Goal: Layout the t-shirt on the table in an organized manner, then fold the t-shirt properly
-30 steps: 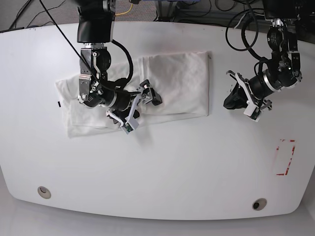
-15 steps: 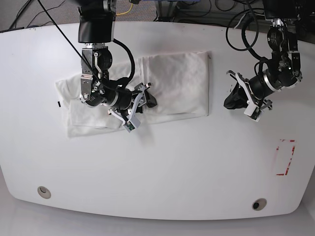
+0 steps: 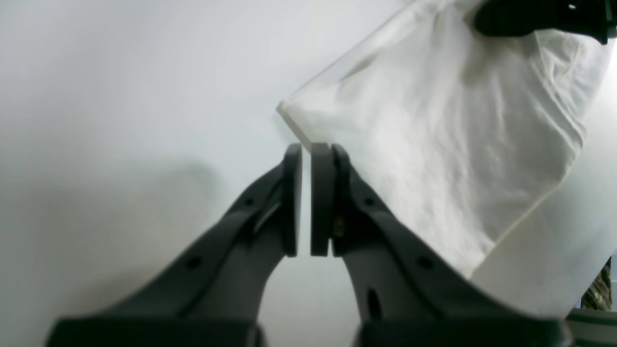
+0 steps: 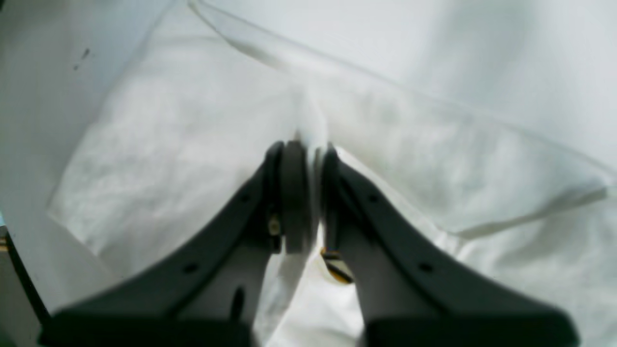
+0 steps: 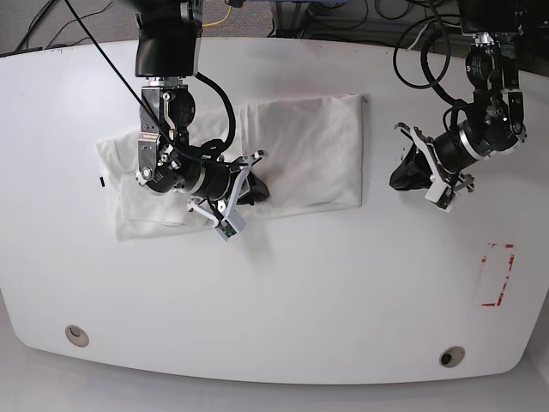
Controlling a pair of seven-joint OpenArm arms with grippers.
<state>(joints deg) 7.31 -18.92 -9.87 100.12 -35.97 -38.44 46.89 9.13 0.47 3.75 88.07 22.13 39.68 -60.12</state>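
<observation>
A: Start at the right fingers (image 4: 308, 193). What do they hold?

B: They are pinched together on a ridge of white cloth, a fold of the shirt (image 5: 300, 150). The cloth rises between the 2 pads in the right wrist view. A small yellow and dark mark shows just under the pads; I cannot tell what it is.

A: And in the base view?

B: The right fingers (image 5: 250, 184) sit low on the shirt near its front edge, about where the folded part meets the rumpled part. The fingertips themselves are hard to make out there, dark against the arm.

A: The left fingers (image 3: 306, 200)?

B: Together, with only a thin slit between the pads, and nothing in them. In the left wrist view they hang above the bare surface (image 3: 120, 96), with a corner of the shirt (image 3: 434, 144) just beyond the tips. Whether the tips touch that corner I cannot tell. In the base view the left fingers (image 5: 407, 176) are well apart from the shirt's edge.

A: Where does the shirt lie?

B: On the surface (image 5: 300, 300), toward the far side, left of centre in the base view. One half is a smooth folded rectangle; the other half is creased and partly hidden under the right arm. No print is showing. A red tape rectangle (image 5: 497, 275) lies near the surface's edge, and 2 round holes (image 5: 77, 334) near its front.
</observation>
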